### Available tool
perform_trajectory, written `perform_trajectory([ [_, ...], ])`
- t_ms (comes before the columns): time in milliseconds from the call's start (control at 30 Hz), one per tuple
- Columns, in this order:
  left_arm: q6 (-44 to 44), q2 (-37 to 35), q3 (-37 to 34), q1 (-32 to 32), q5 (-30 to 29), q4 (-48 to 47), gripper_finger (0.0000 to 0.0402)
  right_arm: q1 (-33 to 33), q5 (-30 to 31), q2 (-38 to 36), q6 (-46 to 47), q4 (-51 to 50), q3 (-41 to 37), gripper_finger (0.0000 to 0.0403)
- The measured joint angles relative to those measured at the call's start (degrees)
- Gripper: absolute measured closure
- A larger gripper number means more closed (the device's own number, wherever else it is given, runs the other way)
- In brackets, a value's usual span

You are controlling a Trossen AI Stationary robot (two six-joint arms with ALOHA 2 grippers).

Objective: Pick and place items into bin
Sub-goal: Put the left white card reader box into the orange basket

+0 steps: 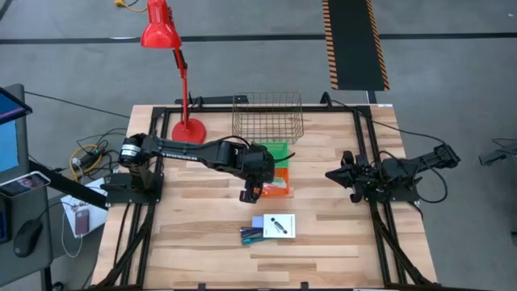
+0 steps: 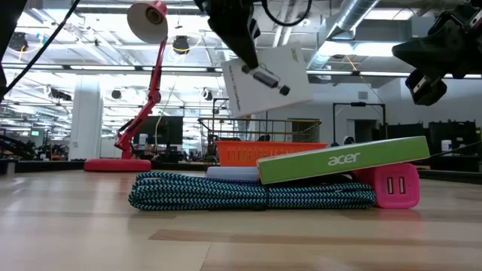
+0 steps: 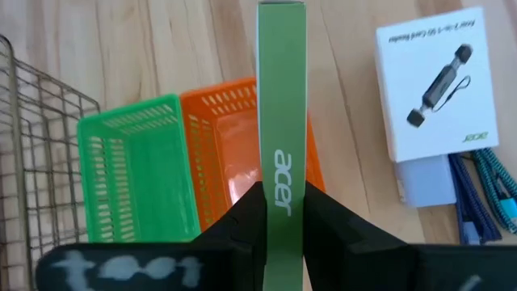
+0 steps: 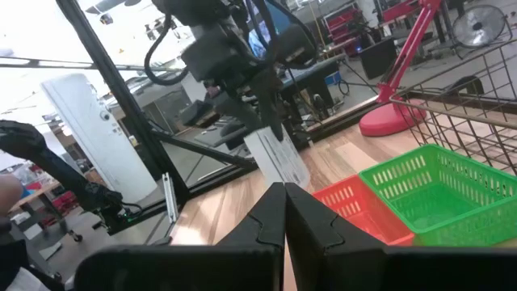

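Observation:
My left gripper (image 1: 250, 191) reaches to the table's middle and is shut on a flat box with white faces and a green "acer" edge (image 3: 281, 97), which shows white with a black mark in the low view (image 2: 267, 79). It hangs by the orange bin (image 1: 280, 184), with the green bin (image 1: 275, 153) beyond. A second white box with a black mark (image 1: 279, 225) rests flat on a coiled teal cable (image 2: 226, 192), next to a pink charger (image 2: 395, 188). My right gripper (image 1: 333, 175) waits shut at the table's right side. My left gripper pinches the box between its two fingers, one on each broad white face, at the end beside the green "acer" edge (image 3: 282, 194). The fingers (image 2: 239, 34) come from above, pointing down. The box hangs below them, lifted clear and tilted.
A wire basket (image 1: 267, 117) stands at the far edge behind the two plastic bins. A red desk lamp (image 1: 166, 36) rises from its base (image 1: 188, 129) at the far left. Bare wood lies near the front edge and between the arms.

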Motion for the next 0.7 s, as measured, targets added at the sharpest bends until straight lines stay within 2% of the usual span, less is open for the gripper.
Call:
perform_trajectory([
  [333,-5.9,0.8,-0.2,0.0,1.6,2.4,0.0358,0.0,0.0,0.0,0.0,0.0,0.0,0.0403],
  [700,-5.6,4.6,-0.3,0.1,1.6,1.6,0.0358,0.0,0.0,0.0,0.0,-0.2,0.0,0.0403],
])
